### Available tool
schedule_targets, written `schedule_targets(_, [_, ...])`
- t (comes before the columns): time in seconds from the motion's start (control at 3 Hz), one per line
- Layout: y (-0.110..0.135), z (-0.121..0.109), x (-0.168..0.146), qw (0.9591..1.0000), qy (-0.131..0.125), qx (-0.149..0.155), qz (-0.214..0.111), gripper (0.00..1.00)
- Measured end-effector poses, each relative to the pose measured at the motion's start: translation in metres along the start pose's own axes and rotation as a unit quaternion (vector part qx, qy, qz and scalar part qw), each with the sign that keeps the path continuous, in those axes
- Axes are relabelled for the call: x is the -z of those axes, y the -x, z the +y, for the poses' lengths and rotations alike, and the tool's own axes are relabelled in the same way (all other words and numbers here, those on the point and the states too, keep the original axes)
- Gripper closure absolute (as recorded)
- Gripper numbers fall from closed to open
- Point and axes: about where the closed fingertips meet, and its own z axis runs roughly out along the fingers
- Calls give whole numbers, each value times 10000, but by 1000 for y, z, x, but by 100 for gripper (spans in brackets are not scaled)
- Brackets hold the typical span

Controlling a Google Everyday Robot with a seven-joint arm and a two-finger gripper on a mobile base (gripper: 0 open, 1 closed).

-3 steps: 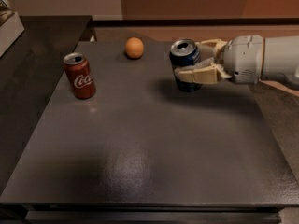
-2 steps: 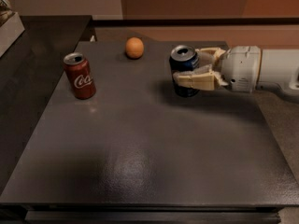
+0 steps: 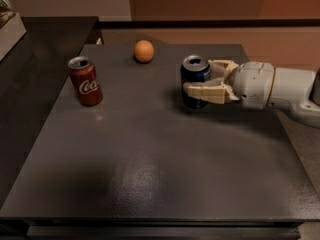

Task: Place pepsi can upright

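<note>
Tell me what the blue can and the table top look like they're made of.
The pepsi can, held by the gripper at the table's right rear, looks like aluminium: silvery rim, glossy dark blue print. The table seems a dark, smooth laminate or coated board with a soft sheen; I can't tell which.

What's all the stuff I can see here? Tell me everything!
pepsi can: one, dark blue with a silver top, standing upright on the right rear part of the table
red can: one, red with white lettering, upright at the left rear of the table
orange: one, orange, at the back middle of the table
table: one, dark grey, filling most of the view
pale object: one, whitish, cut off at the upper left edge
arm: one, white, reaching in from the right
tool: one, beige fingers, shut on the pepsi can
</note>
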Motion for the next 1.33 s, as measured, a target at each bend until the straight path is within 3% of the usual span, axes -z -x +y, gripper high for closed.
schedule_targets(1.0, [-23,-2,-1,9995,-75,-109,-300,100])
schedule_targets(1.33, [-28,-1,-1,9993,-84,-174,-323,81])
